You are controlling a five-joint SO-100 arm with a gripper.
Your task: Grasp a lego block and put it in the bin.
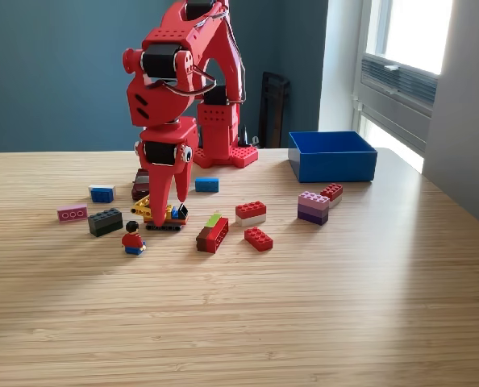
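Observation:
My red gripper (169, 208) hangs low over the left group of lego pieces, fingers pointing down and slightly apart, open, with nothing held. Its tips reach the yellow lego vehicle (170, 218), whose middle they hide. Whether they touch it I cannot tell. A blue brick (206, 185) lies just right of the gripper, and a dark red car (141, 185) sits partly hidden behind it. The bin (332, 157), a bright blue open box, stands at the back right of the table.
Loose pieces lie around: a blue-and-white brick (102, 193), pink brick (72, 213), black brick (105, 222), minifigure (132, 238), brown-red-green block (213, 234), red-white brick (251, 212), red brick (258, 239), purple stack (313, 207). The arm's base (223, 149) stands behind.

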